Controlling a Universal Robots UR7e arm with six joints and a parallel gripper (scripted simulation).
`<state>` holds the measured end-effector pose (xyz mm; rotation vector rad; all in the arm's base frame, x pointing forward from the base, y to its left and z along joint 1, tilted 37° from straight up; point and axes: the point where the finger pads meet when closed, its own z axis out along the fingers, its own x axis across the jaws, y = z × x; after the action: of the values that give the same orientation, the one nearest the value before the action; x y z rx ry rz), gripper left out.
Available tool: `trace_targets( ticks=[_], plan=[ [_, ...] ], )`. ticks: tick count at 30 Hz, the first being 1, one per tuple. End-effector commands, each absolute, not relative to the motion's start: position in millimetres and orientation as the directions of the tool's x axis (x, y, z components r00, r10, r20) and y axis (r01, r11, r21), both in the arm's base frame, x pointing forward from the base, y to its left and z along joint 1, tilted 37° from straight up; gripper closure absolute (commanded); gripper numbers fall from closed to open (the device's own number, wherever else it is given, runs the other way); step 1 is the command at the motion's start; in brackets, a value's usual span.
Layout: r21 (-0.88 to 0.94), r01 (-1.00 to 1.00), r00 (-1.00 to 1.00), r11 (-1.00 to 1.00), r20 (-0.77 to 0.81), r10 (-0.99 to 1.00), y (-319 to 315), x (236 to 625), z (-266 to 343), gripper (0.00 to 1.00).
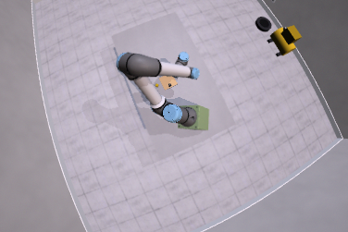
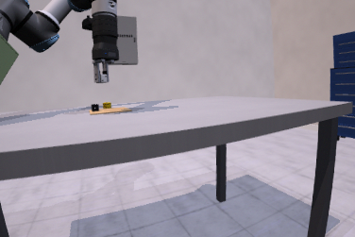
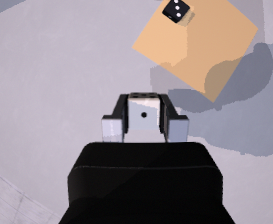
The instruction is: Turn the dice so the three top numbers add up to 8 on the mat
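Observation:
My gripper is shut on a white die and holds it above the table, clear of the mat in the wrist view. The die's face toward the wrist camera shows one dark pip. The orange mat lies flat. A black die sits on the mat; its top seems to show three white pips. A yellow die appears just beside the mat's edge in the top view. It is outside the wrist view, and its top number is too small to read.
The grey table bears the mat. The arm's green base block stands near one side. The arm and its shadows cover part of the table in the top view. A blue cabinet stands beyond the table.

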<state>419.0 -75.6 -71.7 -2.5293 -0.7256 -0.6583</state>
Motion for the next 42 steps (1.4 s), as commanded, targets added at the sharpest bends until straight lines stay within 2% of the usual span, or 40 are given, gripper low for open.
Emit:
trace_targets(
  ticks=[1, 12, 15, 17, 26, 42],
  plan=[
    [-0.192, 0.667, 0.672, -0.72, 0.571, 0.471, -65, 423, -62, 0.51],
    [0.036, 0.87, 0.375, -0.492, 0.6, 0.707, -30, 431, -34, 0.51],
    [0.052, 0.88, 0.351, -0.473, 0.599, 0.72, -27, 431, -32, 0.51],
    [0.119, 0.914, 0.25, -0.389, 0.59, 0.768, -16, 433, -24, 0.51],
    [0.26, 0.946, 0.02, -0.192, 0.546, 0.838, 8, 436, -6, 0.51],
    [0.281, 0.946, -0.017, -0.16, 0.536, 0.844, 11, 437, -4, 0.51]
  ],
)
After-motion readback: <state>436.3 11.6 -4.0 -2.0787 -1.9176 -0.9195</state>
